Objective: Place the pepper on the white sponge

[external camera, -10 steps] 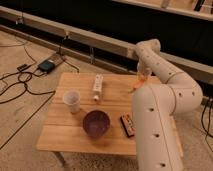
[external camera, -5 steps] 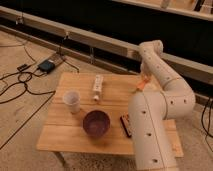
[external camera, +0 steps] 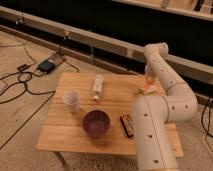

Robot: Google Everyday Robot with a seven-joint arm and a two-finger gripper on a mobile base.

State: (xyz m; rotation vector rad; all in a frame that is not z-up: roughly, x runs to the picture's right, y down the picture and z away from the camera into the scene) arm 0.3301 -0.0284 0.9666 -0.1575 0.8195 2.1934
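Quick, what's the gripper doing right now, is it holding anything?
Gripper: shut on the pepper, low over the table's far right side.

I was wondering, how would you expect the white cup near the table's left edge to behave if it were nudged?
The white cup stands upright and looks taller than wide, so a high push would probably tip it. It looks light, so it may slide first. The gripper sits far off at the table's far right, jaws shut.

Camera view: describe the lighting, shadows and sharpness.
Camera view: soft and blurry throughout; the wooden table is evenly lit and the background stays dark. The purple bowl and white cup cast faint shadows. The gripper, shut, sits over the table's far right edge near the pepper, fine detail lost.
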